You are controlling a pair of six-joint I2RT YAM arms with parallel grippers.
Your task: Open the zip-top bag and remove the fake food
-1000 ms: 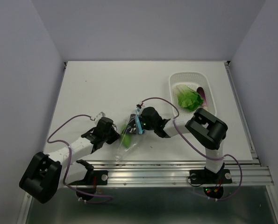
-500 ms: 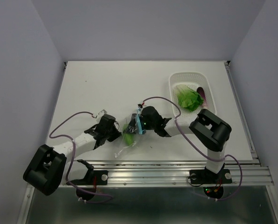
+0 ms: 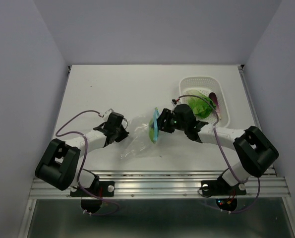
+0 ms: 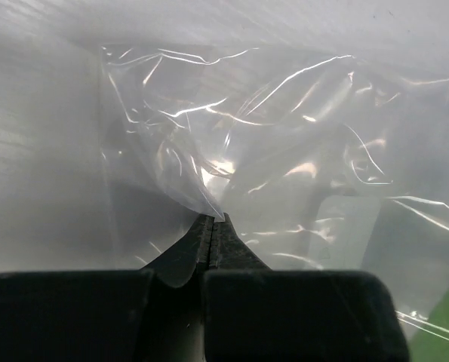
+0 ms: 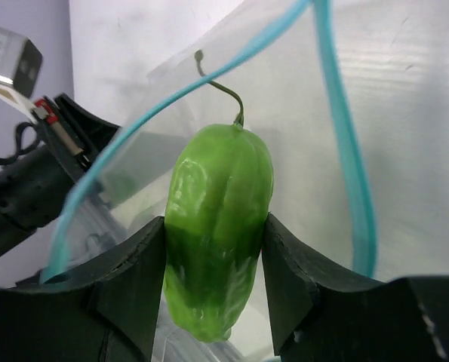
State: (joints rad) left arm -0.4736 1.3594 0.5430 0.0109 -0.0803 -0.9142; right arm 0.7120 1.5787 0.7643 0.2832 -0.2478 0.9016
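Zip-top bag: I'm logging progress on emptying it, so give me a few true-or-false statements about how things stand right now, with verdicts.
1. The right pincer grips a green pepper-like toy. True.
2. The left pincer is open and clear of the zip-top bag. False: it is shut, pinching the bag's clear plastic.
3. The bag's zip strip is sealed flat. False: in the right wrist view the teal strip spreads in an open loop.
4. The white basket holds a leafy green piece and a purple piece. True.
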